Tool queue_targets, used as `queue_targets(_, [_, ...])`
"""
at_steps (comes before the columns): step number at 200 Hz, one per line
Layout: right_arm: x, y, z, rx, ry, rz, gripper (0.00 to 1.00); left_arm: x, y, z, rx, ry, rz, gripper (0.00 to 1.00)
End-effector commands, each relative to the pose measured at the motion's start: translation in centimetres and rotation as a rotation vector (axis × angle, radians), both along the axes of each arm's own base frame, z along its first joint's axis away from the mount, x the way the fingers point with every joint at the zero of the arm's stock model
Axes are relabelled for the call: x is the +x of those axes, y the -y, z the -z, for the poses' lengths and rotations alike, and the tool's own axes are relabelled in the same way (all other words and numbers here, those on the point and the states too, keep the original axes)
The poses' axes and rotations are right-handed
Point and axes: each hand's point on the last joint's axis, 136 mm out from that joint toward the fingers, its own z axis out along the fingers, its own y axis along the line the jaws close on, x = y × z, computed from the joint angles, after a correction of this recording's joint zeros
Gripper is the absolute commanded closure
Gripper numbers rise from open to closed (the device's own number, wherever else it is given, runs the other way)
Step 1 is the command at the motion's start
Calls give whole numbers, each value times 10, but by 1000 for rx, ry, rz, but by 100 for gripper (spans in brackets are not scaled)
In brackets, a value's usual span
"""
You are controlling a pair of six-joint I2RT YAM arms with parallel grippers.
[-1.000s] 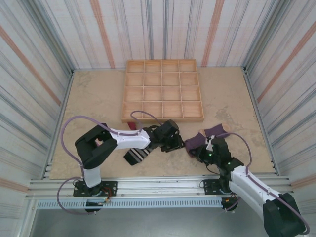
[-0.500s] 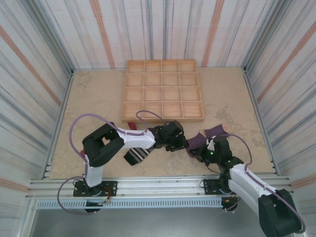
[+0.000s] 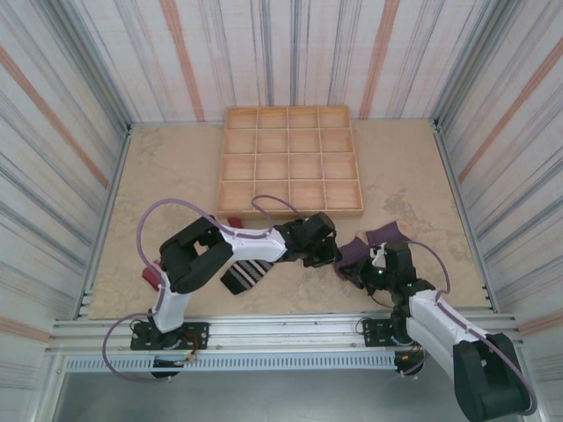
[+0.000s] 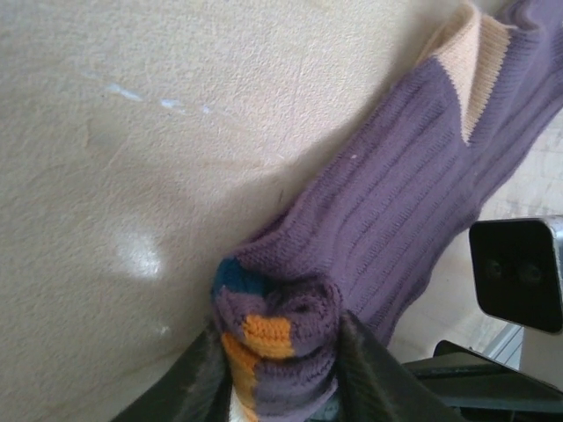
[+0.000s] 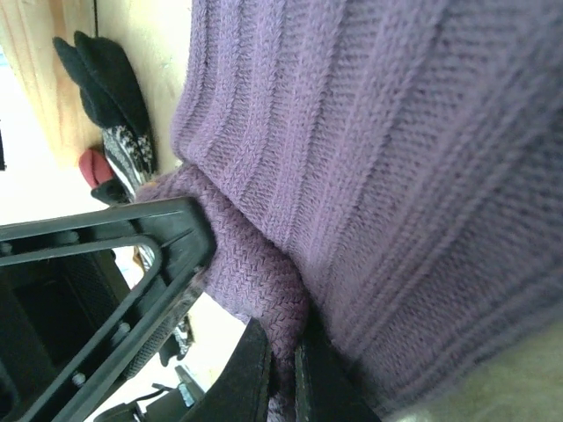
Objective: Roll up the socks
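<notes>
The purple sock (image 3: 359, 250) lies right of centre, its tan heel (image 4: 471, 61) toward the far side. My left gripper (image 4: 281, 374) is shut on its rolled end (image 4: 277, 330), which shows orange and teal patches. From the other side, my right gripper (image 5: 283, 374) is shut on a fold of the same purple sock (image 5: 352, 149). In the top view the left gripper (image 3: 331, 252) and right gripper (image 3: 362, 269) are close together. The black-and-white striped sock (image 3: 245, 274) lies flat under the left forearm. A maroon bit of fabric (image 3: 236, 223) shows near the tray.
A wooden tray (image 3: 290, 208) of square compartments stands at the back centre. Striped walls close in the table on three sides. A small red piece (image 3: 150, 277) lies beside the left arm's elbow. The right arm's black body (image 4: 517, 272) is close to the left gripper.
The left arm has reached further right to the purple sock, and its jaws have closed on the rolled end. The right gripper has stayed put, still pinching the sock.
</notes>
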Motion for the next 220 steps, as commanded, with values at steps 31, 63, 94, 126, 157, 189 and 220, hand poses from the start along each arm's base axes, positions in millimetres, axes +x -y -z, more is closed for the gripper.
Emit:
queue_targets(31, [-21, 14, 19, -98, -123, 11, 68, 3, -30, 25, 171, -82, -25, 94])
queue_targets(63, [-11, 21, -14, -215, 3, -49, 44, 8, -53, 13, 215, -115, -17, 100])
queue_targets(94, [-4, 13, -40, -328, 136, -146, 34, 7, -82, 1, 256, -146, -13, 100])
queue_targets(126, [-2, -3, -56, -595, 303, -322, 31, 2, -105, -5, 285, -173, -29, 100])
queue_targets(157, [-1, -31, -68, -814, 529, -478, 32, -3, -105, -3, 264, -239, -29, 100])
queue_targets(189, [-2, -61, -70, -976, 731, -601, 32, -6, -99, -2, 229, -282, -31, 100])
queue_targets(220, [-4, -82, -55, -1056, 827, -679, 32, -5, -94, -4, 208, -300, -34, 100])
